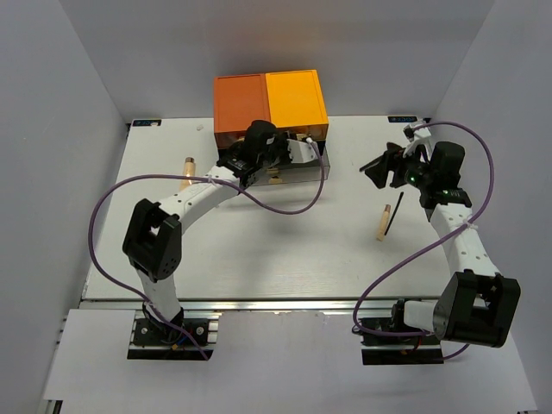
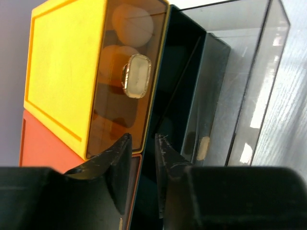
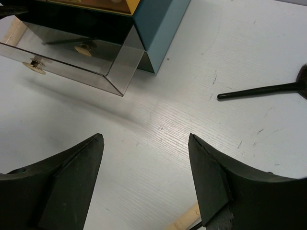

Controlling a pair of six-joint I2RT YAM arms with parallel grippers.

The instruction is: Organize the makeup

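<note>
While a beige tube [image 1: 380, 222] and thin black stick [image 1: 393, 216] lie nearest me, my right gripper [image 1: 380, 168] hangs beyond them, spread wide, empty. Farther back my left gripper [image 2: 143, 141] sits nearly closed at the drawer box [image 1: 267, 103]; I cannot tell if it pinches anything, and sponges [image 2: 132, 24] show only dimly through its tinted front.

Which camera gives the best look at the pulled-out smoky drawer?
Right wrist: the drawer shows its front panel, knob and corner unobstructed. Left wrist sees it close up, sideways and cropped. Top external shows much of its front, partly covered by the left arm.
</note>
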